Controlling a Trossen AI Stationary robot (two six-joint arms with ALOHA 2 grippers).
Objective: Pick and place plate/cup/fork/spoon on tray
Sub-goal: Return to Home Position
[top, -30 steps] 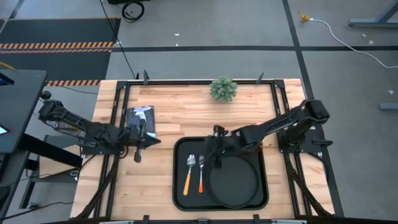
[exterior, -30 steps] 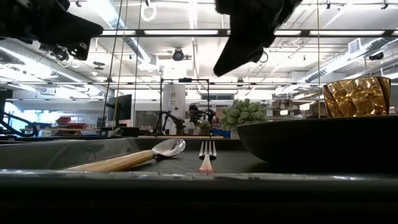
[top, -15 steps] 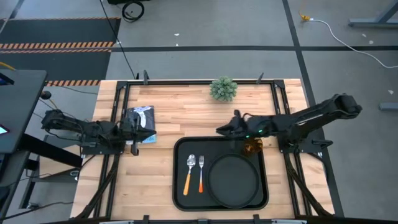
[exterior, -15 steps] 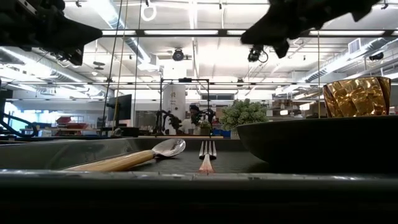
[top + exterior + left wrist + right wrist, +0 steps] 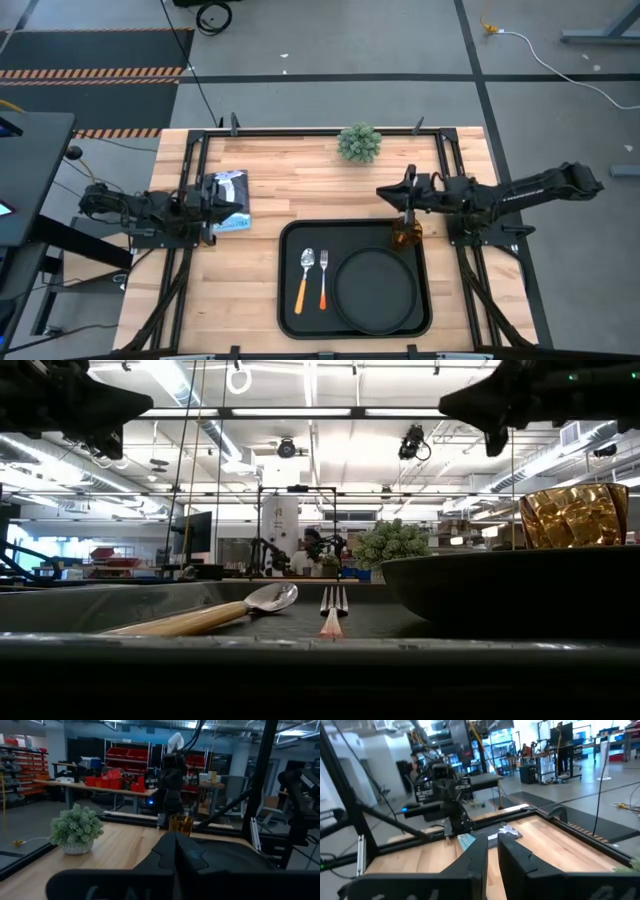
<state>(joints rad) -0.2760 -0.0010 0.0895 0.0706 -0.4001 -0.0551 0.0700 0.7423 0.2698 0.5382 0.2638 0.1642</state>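
Wooden table (image 5: pixel 260 290) with black tray (image 5: pixel 288 300), potted plant (image 5: pixel 359 143), blue-white packet (image 5: pixel 228 198).

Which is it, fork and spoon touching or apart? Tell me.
Apart. The high view shows the spoon and fork lying side by side on the tray, with a dark strip of tray between them.

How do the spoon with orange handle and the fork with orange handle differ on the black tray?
The orange-handled spoon ends in a silver oval bowl; the orange-handled fork ends in silver tines. The spoon lies slightly slanted, the fork nearly straight. The spoon is nearer the left rim of the black rectangular tray; the fork is nearer the round black plate. Both lie flat, metal ends toward the table's far side.
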